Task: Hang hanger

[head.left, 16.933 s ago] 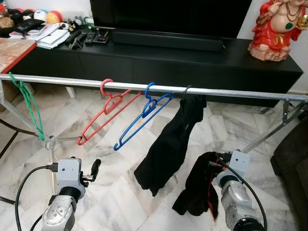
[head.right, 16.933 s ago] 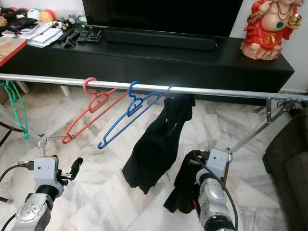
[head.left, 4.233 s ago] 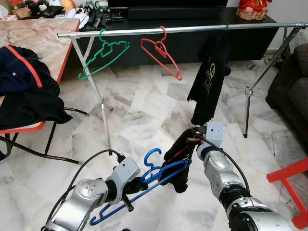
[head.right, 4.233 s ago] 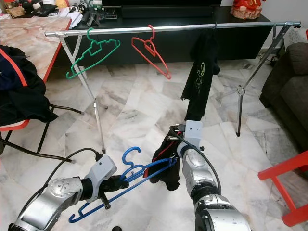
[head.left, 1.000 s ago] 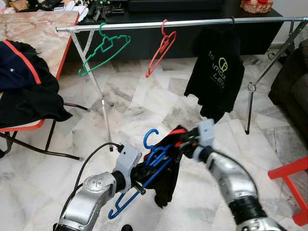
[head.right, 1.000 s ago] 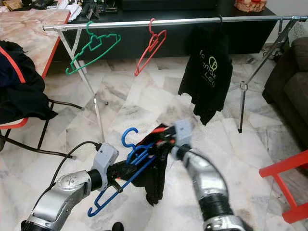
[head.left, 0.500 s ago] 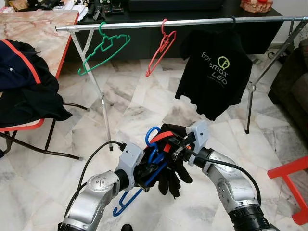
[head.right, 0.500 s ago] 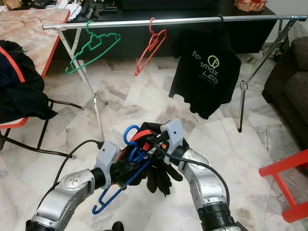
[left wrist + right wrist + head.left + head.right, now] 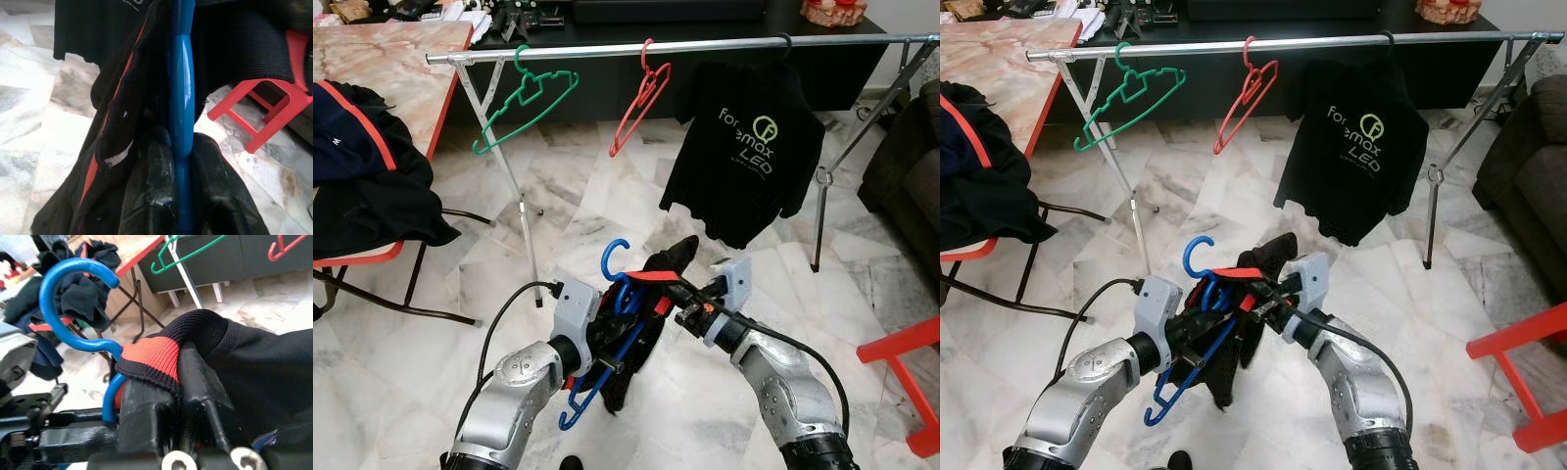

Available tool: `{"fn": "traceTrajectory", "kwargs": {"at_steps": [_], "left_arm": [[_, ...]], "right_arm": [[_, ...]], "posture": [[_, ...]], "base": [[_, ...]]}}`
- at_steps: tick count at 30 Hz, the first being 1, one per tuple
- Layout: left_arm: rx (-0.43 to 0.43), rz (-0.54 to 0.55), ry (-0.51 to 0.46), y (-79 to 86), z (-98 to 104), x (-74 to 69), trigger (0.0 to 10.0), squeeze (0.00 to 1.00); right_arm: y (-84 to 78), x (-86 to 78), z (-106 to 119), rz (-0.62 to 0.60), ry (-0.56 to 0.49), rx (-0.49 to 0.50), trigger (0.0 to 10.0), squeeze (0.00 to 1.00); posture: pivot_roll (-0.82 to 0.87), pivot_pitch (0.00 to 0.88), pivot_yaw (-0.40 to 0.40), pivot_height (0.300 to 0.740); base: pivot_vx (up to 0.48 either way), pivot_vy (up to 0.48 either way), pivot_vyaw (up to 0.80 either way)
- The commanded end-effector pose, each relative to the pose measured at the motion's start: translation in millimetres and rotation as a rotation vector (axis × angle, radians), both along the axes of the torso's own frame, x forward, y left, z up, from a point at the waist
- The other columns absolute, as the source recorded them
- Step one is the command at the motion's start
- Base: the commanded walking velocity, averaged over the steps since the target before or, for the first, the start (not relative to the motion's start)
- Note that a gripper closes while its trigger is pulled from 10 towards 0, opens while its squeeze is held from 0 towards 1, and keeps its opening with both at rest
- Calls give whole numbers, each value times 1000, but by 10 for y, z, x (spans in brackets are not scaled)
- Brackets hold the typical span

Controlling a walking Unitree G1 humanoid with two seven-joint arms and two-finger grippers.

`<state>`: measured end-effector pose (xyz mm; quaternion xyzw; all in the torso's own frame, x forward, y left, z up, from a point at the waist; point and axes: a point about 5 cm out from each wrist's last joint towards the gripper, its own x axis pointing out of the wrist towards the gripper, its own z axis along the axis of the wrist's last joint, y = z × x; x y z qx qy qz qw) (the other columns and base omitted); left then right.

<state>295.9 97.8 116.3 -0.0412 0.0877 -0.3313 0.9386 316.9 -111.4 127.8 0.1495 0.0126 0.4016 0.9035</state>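
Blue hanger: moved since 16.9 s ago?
Yes. The blue hanger is off the rail, down in the left gripper, with a black garment held by the right gripper.

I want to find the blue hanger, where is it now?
In the left eye view the blue hanger is low in the middle, off the rail, held by the left gripper while the right gripper pulls a black garment onto it.

- the blue hanger (image 9: 607, 338) is half buried in the black garment (image 9: 641, 323), so only its hook and lower bar poke out
- right gripper (image 9: 188, 396) fingertips vanish under the red collar, can't see what they pinch
- left gripper (image 9: 178, 196) is blurry up close
- red stool (image 9: 906, 377) is cut off by the frame edge
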Motion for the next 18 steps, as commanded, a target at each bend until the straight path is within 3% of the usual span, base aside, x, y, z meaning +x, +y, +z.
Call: {"fn": "traceTrajectory", "kwargs": {"at_steps": [1,5,7,13,14,15,16,18], "left_arm": [[-24,-11,-38,-23,82,2,10000,0],[-29,-17,-34,-33,79,-6,10000,0],[-32,-20,-35,-35,84,-7,10000,0],[-47,-40,-37,-60,112,-7,10000,0],[-51,-44,-36,-66,112,-12,10000,0],[-55,-46,-37,-71,115,-15,10000,0],[-60,-47,-37,-73,118,-17,10000,0],[-77,-44,-35,-70,129,-16,10000,0]], "right_arm": [[46,-61,105,56,-65,41,10000,0],[115,-165,199,149,-121,78,10000,0],[138,-218,199,202,-143,47,10000,0],[83,-190,128,194,-127,-43,10000,0],[75,-201,128,205,-126,-50,10000,255],[64,-210,131,212,-129,-60,10000,824],[58,-212,132,213,-129,-62,10000,1000],[38,-216,131,211,-129,-74,10000,1000]], "posture": [[29,226,-23,740],[31,228,-21,740],[28,232,-20,740],[27,233,-20,740],[27,233,-20,740],[26,235,-20,740],[26,235,-20,740],[24,234,-20,740]], "base": [[0,0,0],[0,0,0],[0,0,0],[0,0,0],[0,0,0],[0,0,0],[0,0,0],[0,0,0]]}}
